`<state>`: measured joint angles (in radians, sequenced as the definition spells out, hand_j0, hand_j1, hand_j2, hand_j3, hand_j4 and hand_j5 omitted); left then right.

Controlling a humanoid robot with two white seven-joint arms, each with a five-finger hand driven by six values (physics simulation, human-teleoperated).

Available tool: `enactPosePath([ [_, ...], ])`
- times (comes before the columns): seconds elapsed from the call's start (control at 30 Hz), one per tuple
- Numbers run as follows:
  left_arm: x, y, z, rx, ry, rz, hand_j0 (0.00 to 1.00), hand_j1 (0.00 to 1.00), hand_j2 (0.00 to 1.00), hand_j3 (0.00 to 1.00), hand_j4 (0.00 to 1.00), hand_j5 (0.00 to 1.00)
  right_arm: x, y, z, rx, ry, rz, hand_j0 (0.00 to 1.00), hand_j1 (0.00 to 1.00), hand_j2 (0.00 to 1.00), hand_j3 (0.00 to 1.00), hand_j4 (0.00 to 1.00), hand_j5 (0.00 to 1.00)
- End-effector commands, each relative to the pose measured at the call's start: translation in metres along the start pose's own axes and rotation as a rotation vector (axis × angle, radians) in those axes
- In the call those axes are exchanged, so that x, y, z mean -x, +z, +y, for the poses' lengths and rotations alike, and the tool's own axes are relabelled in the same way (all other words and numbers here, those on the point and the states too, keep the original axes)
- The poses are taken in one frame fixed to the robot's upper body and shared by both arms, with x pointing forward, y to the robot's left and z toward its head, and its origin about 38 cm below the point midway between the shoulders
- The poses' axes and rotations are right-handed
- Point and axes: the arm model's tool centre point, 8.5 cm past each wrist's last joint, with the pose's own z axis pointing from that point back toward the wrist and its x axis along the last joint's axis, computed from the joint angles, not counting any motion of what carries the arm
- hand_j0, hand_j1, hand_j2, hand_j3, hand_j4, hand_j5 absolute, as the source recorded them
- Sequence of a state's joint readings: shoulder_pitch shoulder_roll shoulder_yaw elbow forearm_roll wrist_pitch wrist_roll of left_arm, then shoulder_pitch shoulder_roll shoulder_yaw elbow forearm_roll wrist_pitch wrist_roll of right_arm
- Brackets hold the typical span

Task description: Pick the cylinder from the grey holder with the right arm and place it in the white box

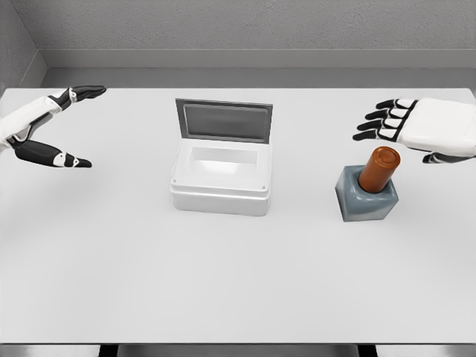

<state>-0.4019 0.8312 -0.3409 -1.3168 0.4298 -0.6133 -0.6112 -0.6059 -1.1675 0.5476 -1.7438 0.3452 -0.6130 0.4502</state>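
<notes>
An orange-brown cylinder [378, 168] stands upright, slightly tilted, in a grey block holder [366, 197] on the right part of the white table. My right hand [405, 126] hovers just above and right of the cylinder, fingers spread and pointing left, holding nothing. The white box [221, 175] sits in the middle of the table with its grey lid [224, 121] standing open behind it; its inside looks bare. My left hand [63, 123] rests at the far left over the table, fingers relaxed and apart, holding nothing.
The white table [238, 282] stretches wide in front of the box and holder. A grey wall runs behind the table's far edge. About a hand's width of bare surface separates the box from the holder.
</notes>
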Motion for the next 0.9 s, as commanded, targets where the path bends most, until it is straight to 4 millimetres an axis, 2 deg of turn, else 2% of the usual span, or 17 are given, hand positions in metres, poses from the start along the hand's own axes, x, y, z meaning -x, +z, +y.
enactPosePath([
  [0.0, 0.000, 0.000, 0.001, -0.005, 0.007, -0.003, 1.00, 1.00, 1.00, 1.00, 1.00, 1.00, 0.000, 0.001, -0.002, 0.006, -0.006, 0.000, 1.00, 1.00, 1.00, 1.00, 1.00, 1.00],
  [0.27, 0.000, 0.000, 0.003, -0.019, 0.017, -0.007, 1.00, 1.00, 1.00, 1.00, 1.00, 1.00, 0.007, 0.004, -0.001, -0.026, -0.007, 0.020, 1.00, 1.00, 1.00, 1.00, 1.00, 1.00],
  [0.37, 0.009, -0.003, 0.006, -0.059, 0.155, 0.063, 1.00, 1.00, 1.00, 1.00, 1.00, 1.00, 0.007, 0.006, 0.000, -0.056, -0.034, 0.012, 1.00, 1.00, 1.00, 1.00, 1.00, 1.00],
  [0.43, 0.011, -0.006, 0.006, -0.061, 0.173, 0.071, 1.00, 1.00, 1.00, 1.00, 1.00, 1.00, 0.013, 0.007, 0.005, -0.054, -0.058, 0.024, 1.00, 1.00, 1.00, 1.00, 1.00, 1.00],
  [0.53, 0.019, -0.011, -0.001, -0.060, 0.251, 0.128, 1.00, 1.00, 1.00, 1.00, 1.00, 1.00, 0.013, 0.007, 0.002, -0.019, -0.062, 0.022, 1.00, 1.00, 1.00, 1.00, 1.00, 1.00],
  [0.6, 0.022, -0.013, 0.002, -0.086, 0.354, 0.158, 1.00, 1.00, 1.00, 1.00, 1.00, 1.00, 0.013, 0.009, 0.000, -0.024, -0.084, 0.012, 1.00, 1.00, 1.00, 1.00, 1.00, 1.00],
  [0.63, 0.024, -0.014, 0.001, -0.086, 0.364, 0.160, 1.00, 1.00, 1.00, 1.00, 1.00, 1.00, 0.011, 0.010, 0.004, -0.064, -0.116, -0.008, 1.00, 1.00, 1.00, 1.00, 1.00, 1.00],
  [0.67, 0.026, -0.016, -0.002, -0.083, 0.387, 0.178, 1.00, 1.00, 1.00, 1.00, 1.00, 1.00, 0.013, 0.011, 0.000, -0.032, -0.160, -0.023, 1.00, 1.00, 1.00, 1.00, 1.00, 1.00],
  [0.87, 0.029, -0.025, -0.011, -0.085, 0.455, 0.178, 1.00, 1.00, 1.00, 1.00, 1.00, 1.00, 0.013, -0.001, -0.003, -0.007, -0.159, -0.036, 1.00, 1.00, 1.00, 1.00, 1.00, 1.00],
])
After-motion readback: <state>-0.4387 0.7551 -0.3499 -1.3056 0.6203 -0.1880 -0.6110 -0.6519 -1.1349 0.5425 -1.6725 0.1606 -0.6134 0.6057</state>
